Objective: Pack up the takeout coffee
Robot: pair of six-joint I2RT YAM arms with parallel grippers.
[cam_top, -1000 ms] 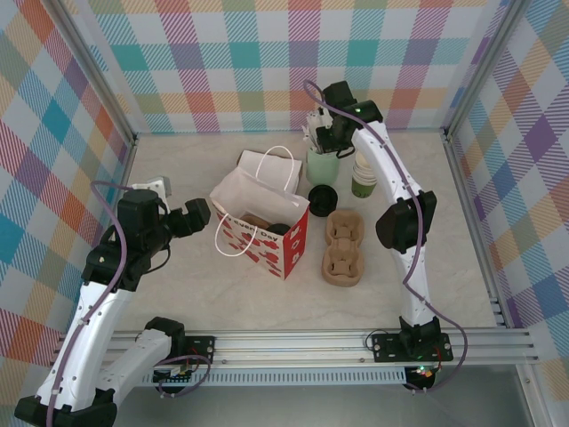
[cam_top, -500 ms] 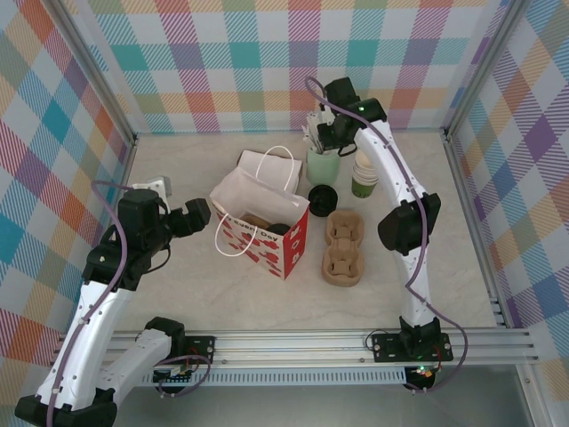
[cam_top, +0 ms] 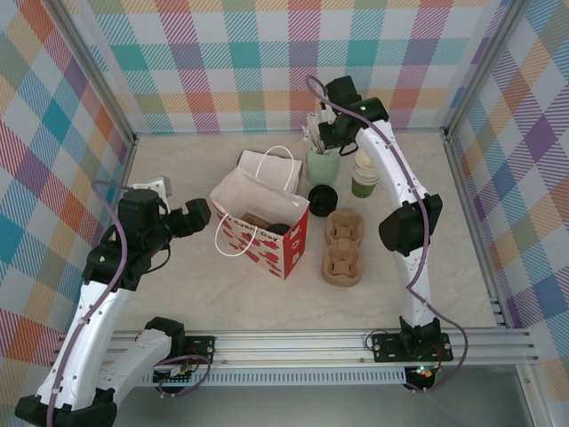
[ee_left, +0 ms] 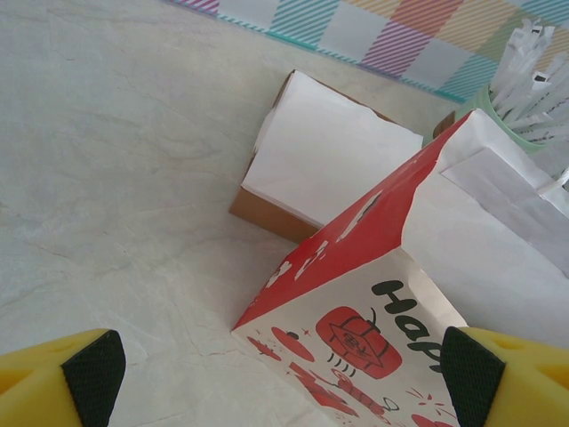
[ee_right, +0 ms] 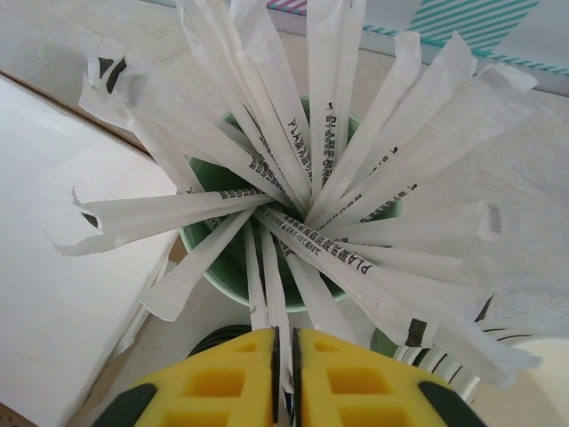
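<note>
The takeout coffee [cam_top: 322, 197] shows its round black lid on the table between the red-and-white paper bag [cam_top: 262, 222] and the mint cup of white sticks [cam_top: 322, 165]. In the right wrist view the lid's rim [ee_right: 212, 338] peeks out below the mint cup [ee_right: 209, 267]. My right gripper [cam_top: 324, 133] hangs over that cup, and its yellow jaws [ee_right: 284, 360] are nearly shut around one paper-wrapped white stick [ee_right: 283, 294]. My left gripper [cam_top: 197, 216] is open just left of the bag [ee_left: 373, 294], with a black pad [ee_left: 92, 374] on either side of the bag's corner.
A stack of lidless green cups [cam_top: 364, 178] stands right of the mint cup. A brown cardboard cup carrier [cam_top: 343, 247] lies right of the bag. White napkins on a brown box [ee_left: 320, 165] lie behind the bag. Checkered walls enclose the table.
My right gripper has shifted slightly over the mint cup with the stick between its jaws. The left arm has not moved.
</note>
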